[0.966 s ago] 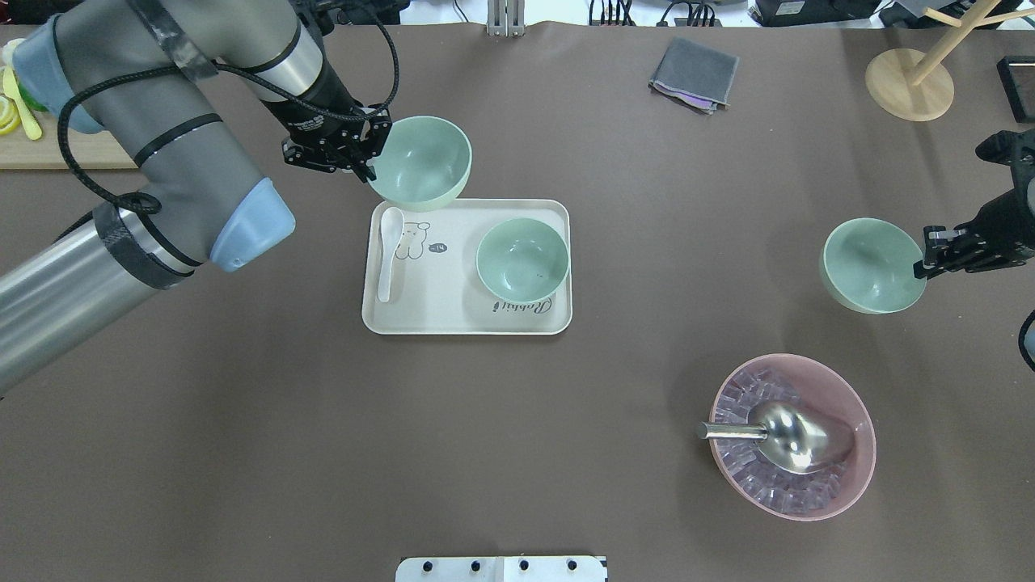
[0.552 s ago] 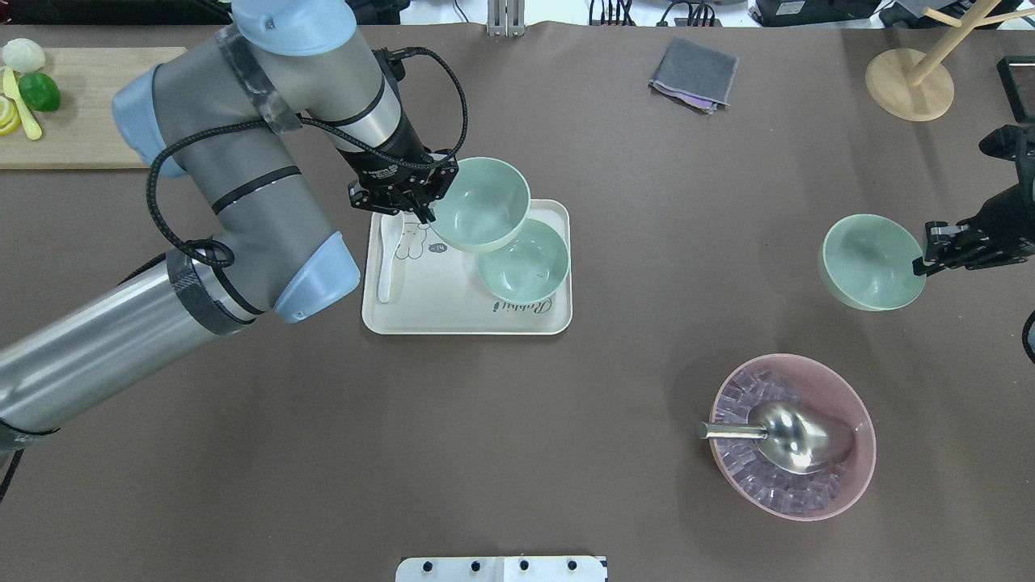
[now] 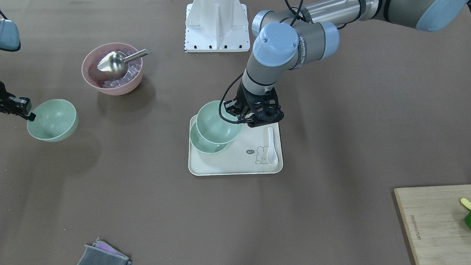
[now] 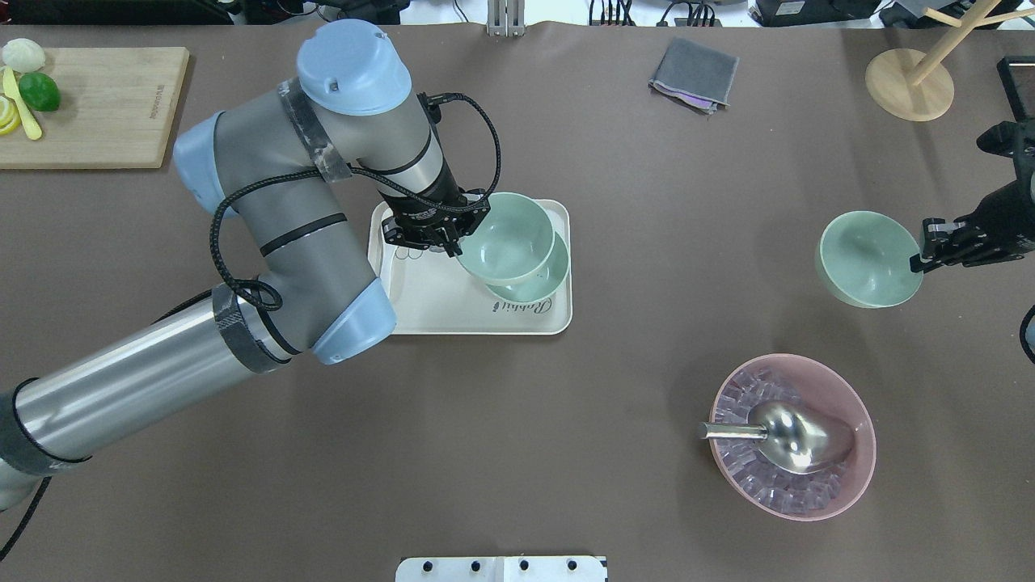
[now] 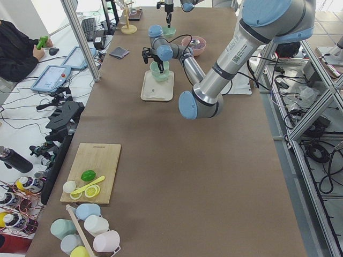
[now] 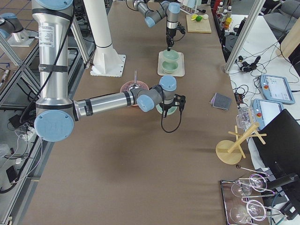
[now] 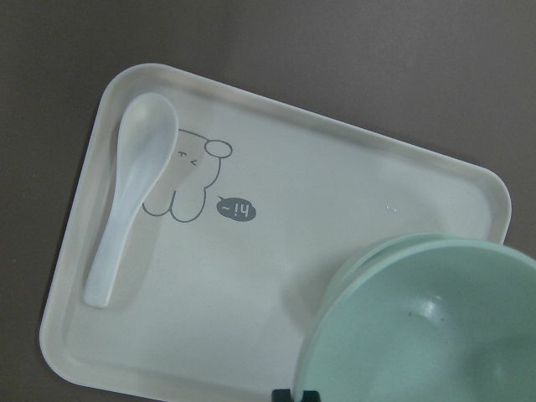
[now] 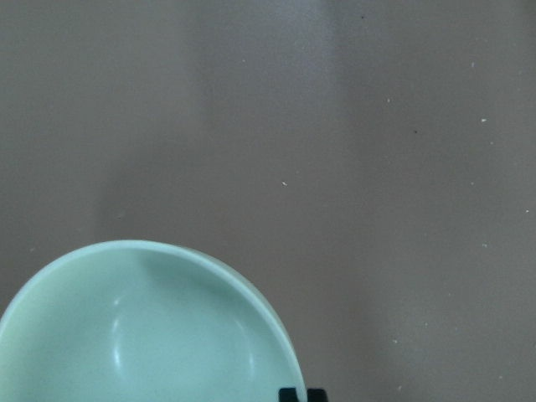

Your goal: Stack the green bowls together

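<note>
Change: my left fingers (image 4: 447, 240), clenched on the rim of a small pale mint-green plastic bowl (image 4: 508, 237), have carried it from beyond the cream rectangular tray (image 4: 469, 327) to over the matching bowl (image 4: 551, 279) sitting there.
Fit: overlapping but off-centre; I cannot tell if they touch.
Right: right fingers (image 4: 922, 259) grasp the third mint-green bowl (image 4: 867, 257) above the brown bench (image 4: 614, 404), well apart, barely shifted.
Meaning: first nesting looks close, I judge.

The tray (image 4: 437, 299) lies mid-tabletop (image 4: 517, 453). On it, the spoon (image 3: 271, 147) lies at the left end and the lower bowl (image 4: 546, 283) at the right end. The upper bowl (image 4: 505, 236) overlaps the lower bowl from above. The third bowl (image 4: 867, 257) is well right of the tray. The ice bowl (image 4: 863, 449), scoop (image 4: 796, 440) inside, lies nearer the robot.
</note>
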Robot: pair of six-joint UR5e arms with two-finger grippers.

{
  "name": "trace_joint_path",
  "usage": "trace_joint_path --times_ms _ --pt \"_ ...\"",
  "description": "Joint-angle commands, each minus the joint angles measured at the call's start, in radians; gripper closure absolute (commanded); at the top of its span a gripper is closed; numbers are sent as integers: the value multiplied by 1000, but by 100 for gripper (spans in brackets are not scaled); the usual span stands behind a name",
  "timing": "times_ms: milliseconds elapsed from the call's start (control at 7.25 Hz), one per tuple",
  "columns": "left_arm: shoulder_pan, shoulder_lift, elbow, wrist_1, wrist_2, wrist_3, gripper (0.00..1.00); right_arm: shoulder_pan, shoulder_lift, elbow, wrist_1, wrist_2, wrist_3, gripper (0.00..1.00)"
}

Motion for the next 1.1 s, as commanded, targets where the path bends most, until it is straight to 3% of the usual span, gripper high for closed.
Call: trace_joint_path --times_ms 0,966 --pt "20 -37 51 -15 17 -8 100 -2 4 -2 0 0 4 100" --pt "39 -40 112 -90 46 -10 100 -2 4 -5 0 0 5 100"
